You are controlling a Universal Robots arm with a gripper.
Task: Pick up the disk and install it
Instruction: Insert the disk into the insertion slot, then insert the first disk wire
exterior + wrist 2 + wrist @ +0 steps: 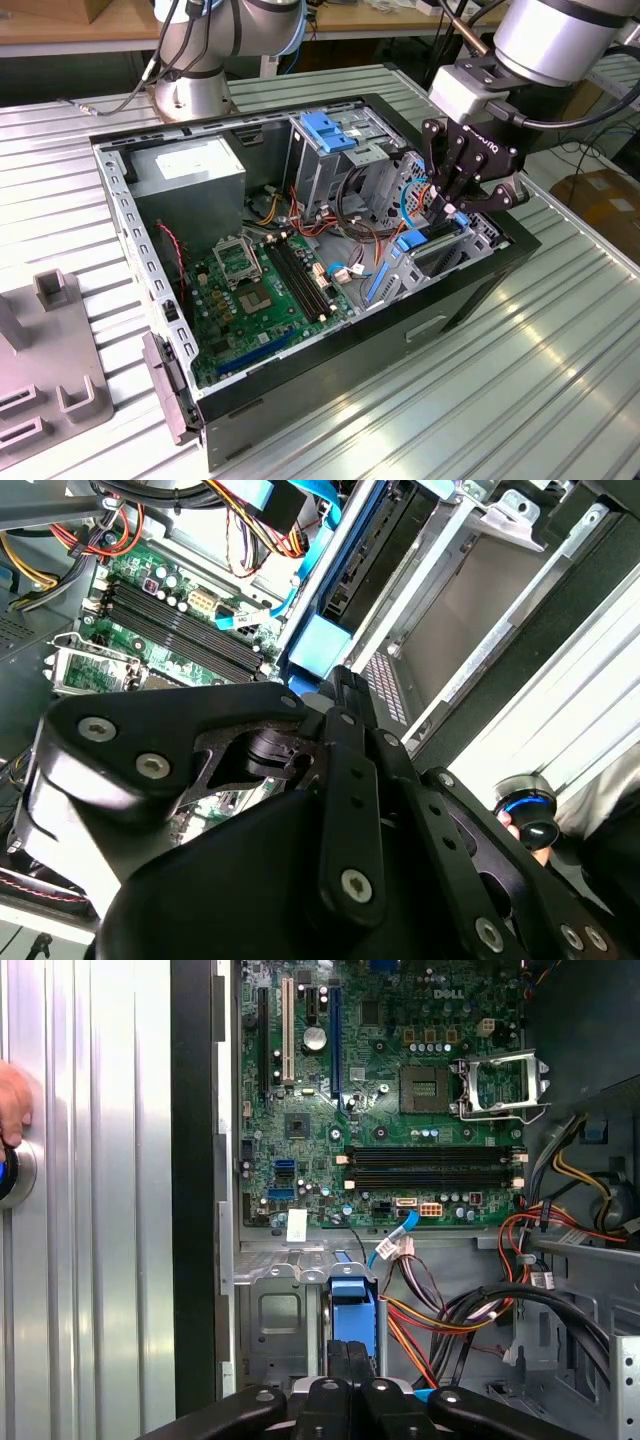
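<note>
The disk (441,241) sits edge-up in the metal bay at the front corner of the open computer case (300,385), on the exterior view's right. Its dark body (377,552) runs between blue carrier rails (321,646), and a blue end tab (352,1307) shows in the first wrist view. My gripper (446,209) hangs just above the disk's blue end. Its black fingers (350,1365) are pressed together with nothing between them, and the tips reach the blue tab. Whether they touch it I cannot tell.
The green motherboard (265,285) lies on the case floor, with a grey power-supply box (190,170) at the back. A drive cage with a blue latch (328,130) and loose cables (470,1310) stand beside the bay. A hand (12,1100) rests at a round button (10,1175) on the ribbed table.
</note>
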